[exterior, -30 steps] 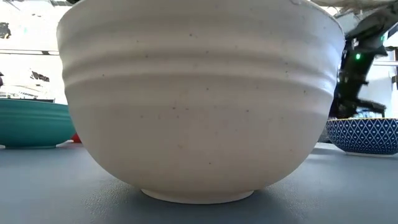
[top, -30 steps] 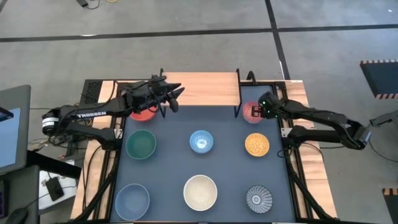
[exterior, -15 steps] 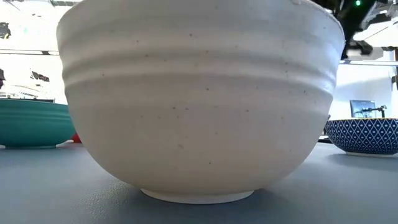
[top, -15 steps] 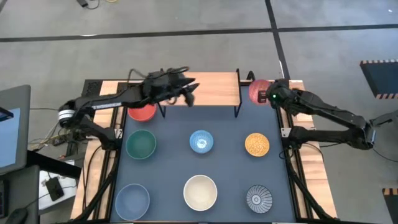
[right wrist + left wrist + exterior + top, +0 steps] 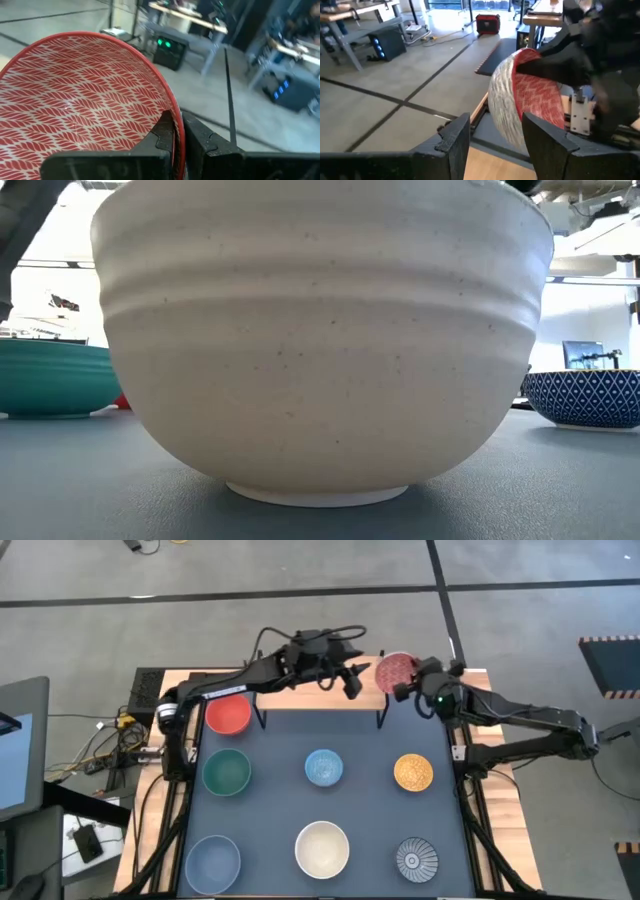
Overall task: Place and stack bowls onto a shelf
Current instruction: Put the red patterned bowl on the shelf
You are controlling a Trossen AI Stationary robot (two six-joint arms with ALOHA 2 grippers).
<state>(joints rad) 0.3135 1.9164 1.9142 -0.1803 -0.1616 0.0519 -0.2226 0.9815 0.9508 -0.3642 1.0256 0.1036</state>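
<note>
The pink-red speckled bowl (image 5: pixel 396 670) hangs tilted in the air over the right end of the light-wood shelf (image 5: pixel 300 685), in my right gripper (image 5: pixel 179 131). My left gripper (image 5: pixel 353 683) is open above the shelf, just left of that bowl. In the left wrist view its fingers (image 5: pixel 495 145) stand short of the bowl (image 5: pixel 520 110). The red bowl (image 5: pixel 228 715) sits on the table by the shelf's left legs. Green (image 5: pixel 227 770), light blue (image 5: pixel 323 768), yellow (image 5: pixel 413 772), grey-blue (image 5: pixel 213 860), cream (image 5: pixel 322 848) and ribbed (image 5: pixel 416 860) bowls stand on the dark tabletop. My right gripper pinches the pink-red bowl's rim (image 5: pixel 172 112), one finger inside the bowl and one outside. The fingers come from the table's right side. The bowl is lifted clear and tipped, its patterned inside facing the wrist camera.
In the low view the cream bowl (image 5: pixel 320 340) fills most of the picture, with the green bowl (image 5: pixel 50 380) and the blue patterned bowl (image 5: pixel 585 395) at its sides. Both arms crowd the shelf's right end. The shelf's plank is bare to the left of my left gripper.
My right gripper has lifted the pink-red bowl off the table and carried it up, toward the far edge and leftward over the shelf's right end, tipping it. My left arm has swung from above the red bowl toward the table's right, along the shelf.
</note>
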